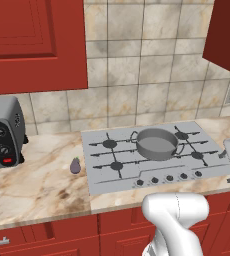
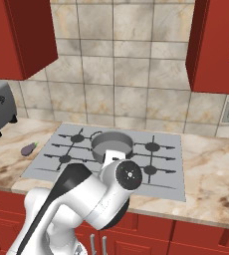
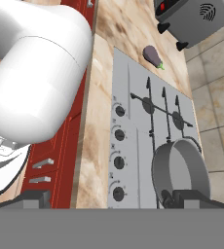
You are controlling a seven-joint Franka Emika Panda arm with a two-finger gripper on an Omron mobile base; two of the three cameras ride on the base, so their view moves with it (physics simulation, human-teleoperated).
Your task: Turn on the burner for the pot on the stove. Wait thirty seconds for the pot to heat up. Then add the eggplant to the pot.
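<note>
Marble counter (image 1: 37, 185); eggplant (image 1: 75, 165) beside stove (image 1: 102, 180).

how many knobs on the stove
5 knobs, set in a row along the front edge of the stove, in front of the pot.

**Counter layout**

Pot (image 1: 157, 143) on the stove (image 1: 103, 170), over the middle burner. Knobs (image 1: 169, 178) in a row along the stove's front edge. Eggplant (image 1: 75, 165) on the counter (image 1: 37, 185) just left of the stove. Toaster oven (image 1: 3, 132) farther left, near the wall.
</note>
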